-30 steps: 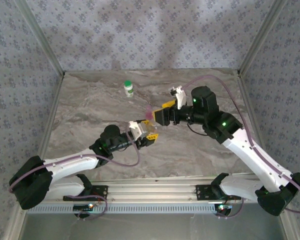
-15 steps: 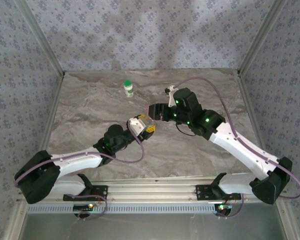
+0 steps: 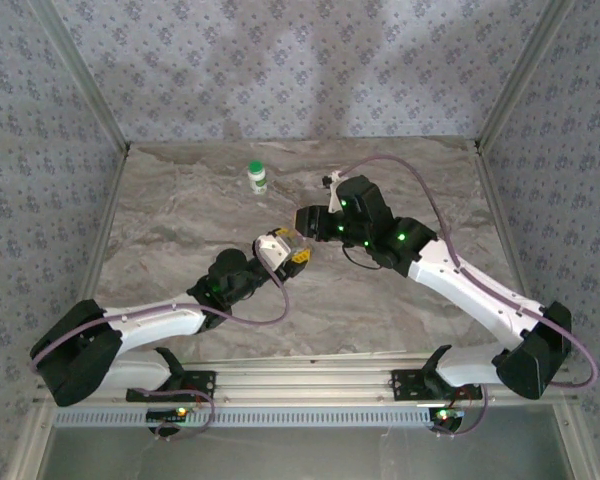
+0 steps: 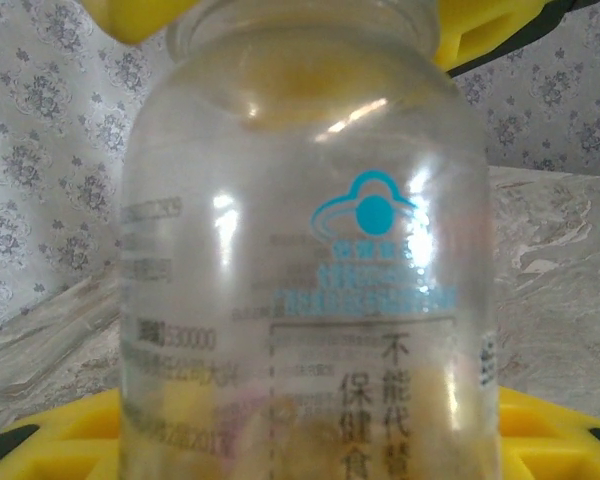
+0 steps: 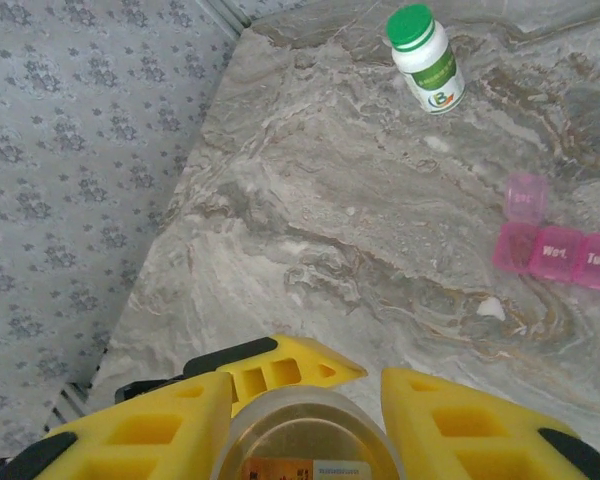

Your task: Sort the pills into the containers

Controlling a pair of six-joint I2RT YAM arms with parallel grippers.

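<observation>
Both arms meet over the middle of the desk, and all the attention is on the little clear vial. The left hand is clamped on its body. From that wrist the glass looms close, blue logo and printed label facing the lens, with yellow pads at the lower corners on either side. Something pale yellow sits low inside, likely pills, though it is too blurred to be sure.

The right hand takes the other end. At the bottom of its wrist view, two yellow fingers are closing on the vial's round top, so it is not clamped there yet. Whether that is a bare rim or a lid I can't tell.

The white bottle stands upright and capped in green at the upper right of that view, well apart from the hands. The pink pill case lies at the right edge, with one compartment lid raised. A white speck lies just beside it, perhaps a stray pill.

To my eye this is either an opening or a hand-over of the vial. Next, one hand must hold firm while the other twists or lets go. The vial should stay mouth-up so nothing spills.
</observation>
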